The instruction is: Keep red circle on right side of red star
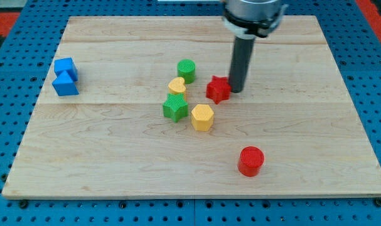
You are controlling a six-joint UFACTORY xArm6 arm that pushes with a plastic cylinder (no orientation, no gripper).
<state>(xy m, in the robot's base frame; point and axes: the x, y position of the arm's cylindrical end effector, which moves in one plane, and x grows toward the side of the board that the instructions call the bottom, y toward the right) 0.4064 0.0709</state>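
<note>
The red star (218, 89) lies near the middle of the wooden board (115, 157). The red circle (251, 161), a short cylinder, stands lower and to the view's right of the star, well apart from it. My tip (236, 90) is at the star's right edge, touching or almost touching it, and well above the red circle.
A green circle (186, 69), a yellow heart (177, 86), a green star (175, 107) and a yellow hexagon (202, 117) cluster just left of and below the red star. Two blue blocks (65, 76) sit at the board's left side.
</note>
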